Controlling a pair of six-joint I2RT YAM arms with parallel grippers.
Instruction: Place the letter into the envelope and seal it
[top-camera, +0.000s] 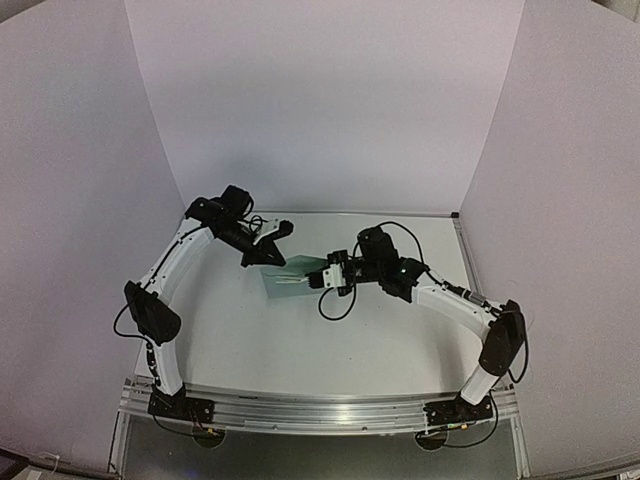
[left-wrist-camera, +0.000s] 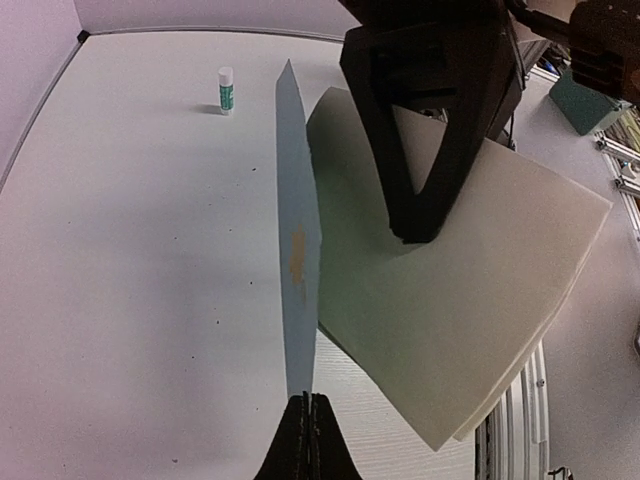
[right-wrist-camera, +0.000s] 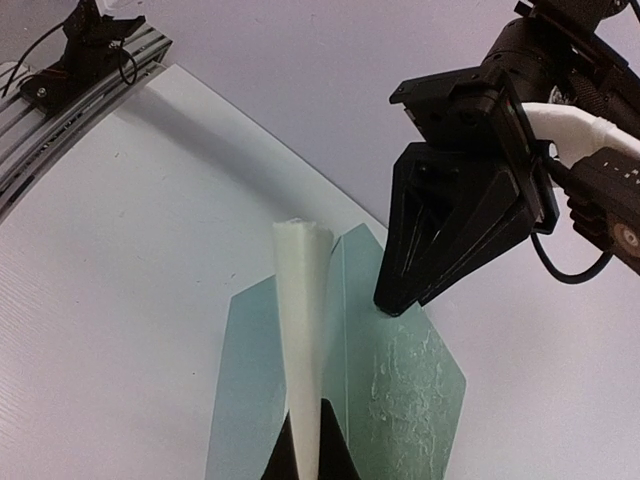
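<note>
You get soft, even light from above in the top view: the arms throw only faint, blurred shadows on the table (top-camera: 300, 350), and the white walls (top-camera: 320, 100) take a lilac tint. The frame's corners darken and straight edges bow outward.

In the left wrist view the right gripper (left-wrist-camera: 415, 232) is a near-black silhouette with little detail, casting a soft shadow on the letter (left-wrist-camera: 480, 300). The glue stick (left-wrist-camera: 226, 88) near a corner of the table is sharp, while the left gripper (left-wrist-camera: 308, 405) blurs at the bottom edge.

In the right wrist view the envelope (right-wrist-camera: 410, 390) shows a mottled sheen, and the table's edge curves.
</note>
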